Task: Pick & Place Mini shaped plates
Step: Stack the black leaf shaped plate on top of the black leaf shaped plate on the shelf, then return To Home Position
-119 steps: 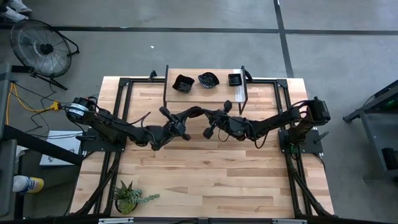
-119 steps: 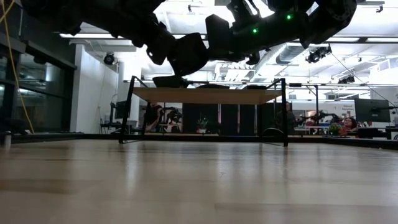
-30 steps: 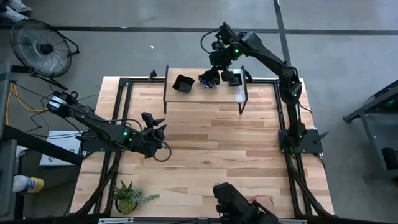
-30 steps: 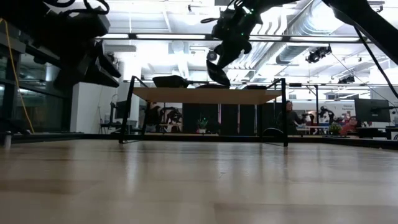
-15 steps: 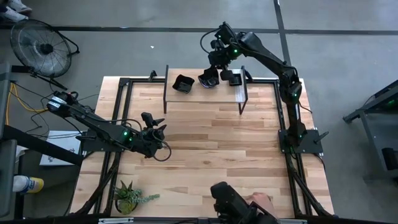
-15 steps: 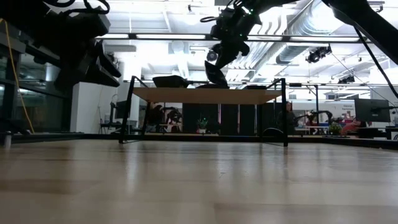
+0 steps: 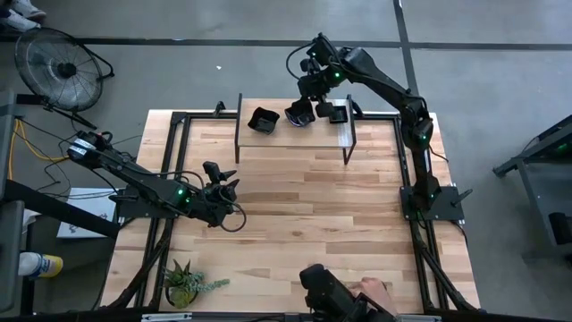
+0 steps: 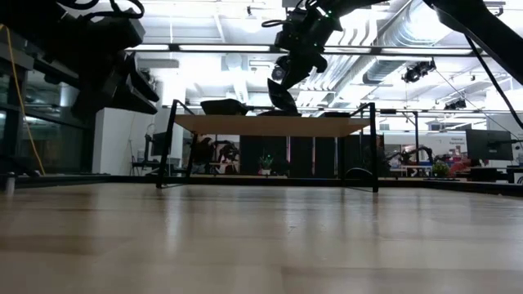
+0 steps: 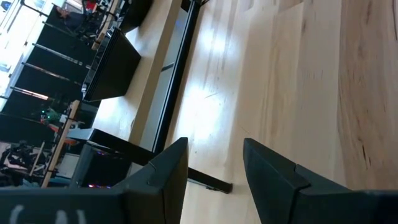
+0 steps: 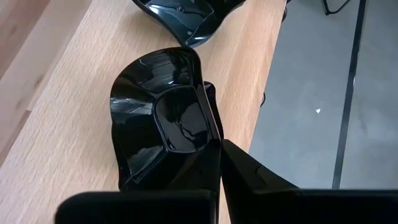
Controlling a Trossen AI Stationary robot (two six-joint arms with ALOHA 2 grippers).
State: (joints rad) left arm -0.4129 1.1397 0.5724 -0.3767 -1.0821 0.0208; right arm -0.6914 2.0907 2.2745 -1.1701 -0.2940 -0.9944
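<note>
Leftmost, low over the bare counter point(image 7: 295, 233), left gripper point(image 7: 223, 185), fingers point(image 9: 273, 174) spread apart, nothing between them, only wood planks and a dark frame rail ahead in the left wrist view. Well apart from every plate, all of which sit far beyond its fingertips on the raised shelf point(image 7: 295, 136) at the counter's far edge. Behind and below that gripper, near the counter's front corner, a small green potted plant point(image 7: 188, 284).

Further right, on the shelf, a rounded-square black plate point(image 7: 263, 120), just beside the right gripper on its left-hand side, apart from it. Next, right gripper point(image 7: 307, 105), raised above the shelf, clenched on the rim of a wavy-edged black plate point(image 10: 165, 118); jaws pinched tight with the plate's edge caught between them in the right wrist view. Plate tilted, its lower edge still down at the shelf surface in the low view point(image 8: 282, 96). Beyond the held plate in the right wrist view, another glossy black plate point(image 10: 183, 15) lying on the shelf. Just to the gripper's other side, a small square black plate point(image 7: 337, 114) resting on the shelf.

At the counter's near edge, well away from both grippers, a person's hand point(image 7: 371, 288) beside a dark object point(image 7: 326, 291).
</note>
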